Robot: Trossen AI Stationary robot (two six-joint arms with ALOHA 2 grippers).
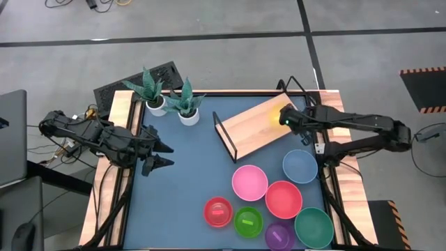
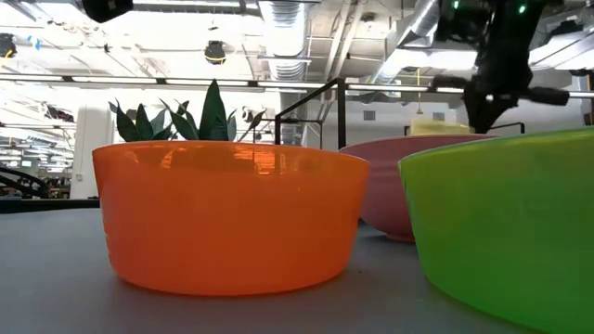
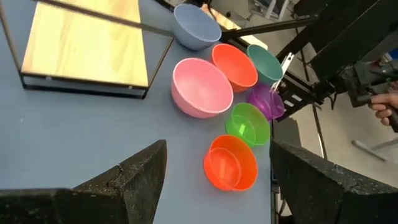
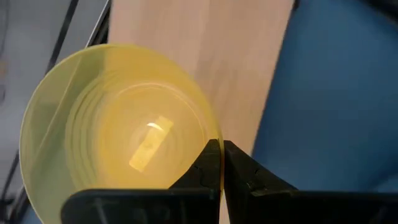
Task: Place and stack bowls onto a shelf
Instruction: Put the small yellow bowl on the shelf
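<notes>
Your right gripper pinches the yellow bowl's rim over the shelf, at its far end, leaving room beside it. Your left gripper waits spread near the plants.

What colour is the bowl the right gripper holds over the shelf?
Yellow. The bowl, pinched at its rim by the right gripper, shows best in the right wrist view.

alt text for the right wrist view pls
The right gripper, fingers pinched on the rim, holds a yellow bowl over the light-wood shelf. Blue table shows beside the shelf.
</notes>
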